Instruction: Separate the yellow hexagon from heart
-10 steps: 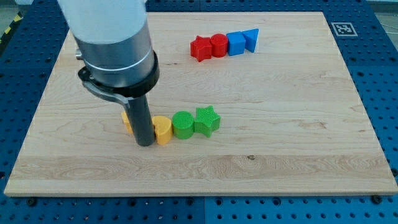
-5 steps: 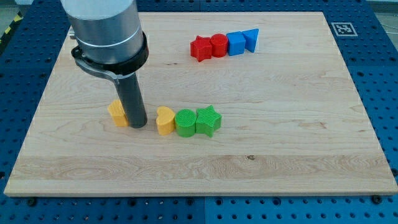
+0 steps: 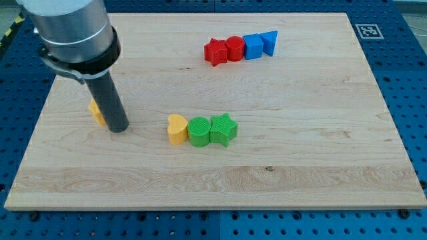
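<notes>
Your rod has no fingers; my tip (image 3: 118, 129) presses the yellow hexagon's (image 3: 97, 112) right side, well apart from the yellow heart (image 3: 176, 129), leaving them separated.

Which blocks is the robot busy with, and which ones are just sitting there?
In the job:
yellow hexagon, partly behind the rod
yellow heart
my tip, just right of the hexagon, well left of the heart

Just sitting:
green round block
green star
red star
red round block
blue square
blue triangle
</notes>
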